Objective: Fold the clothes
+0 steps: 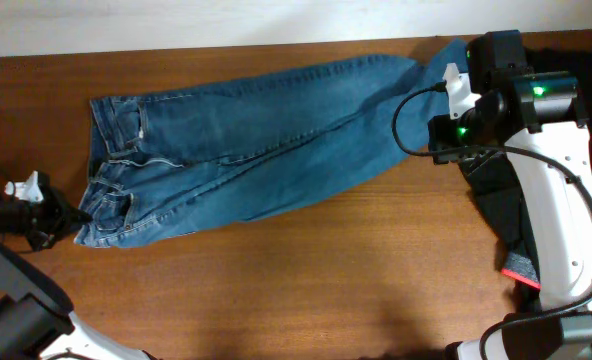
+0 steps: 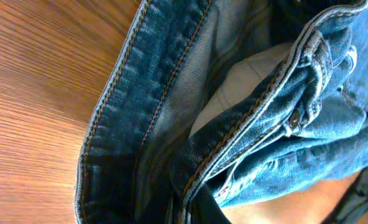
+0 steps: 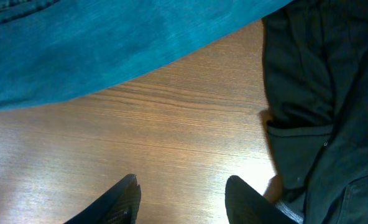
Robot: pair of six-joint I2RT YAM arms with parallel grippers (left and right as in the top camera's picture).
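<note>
Light fell evenly on my table (image 1: pixel 306 270), its near edge dimmer, glare whitened the wood beside my right fingers (image 3: pixel 249 198), jeans (image 2: pixel 159 106) looked sharp, corners soft.

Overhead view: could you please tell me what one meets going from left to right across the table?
The black left gripper → medium-blue denim jeans lying on the brown wooden table → white-and-black right arm.

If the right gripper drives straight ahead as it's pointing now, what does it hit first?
The right gripper would probably meet bare table first; the jeans leg lies farther ahead, the dark garment off to one side. Depth is unclear.
</note>
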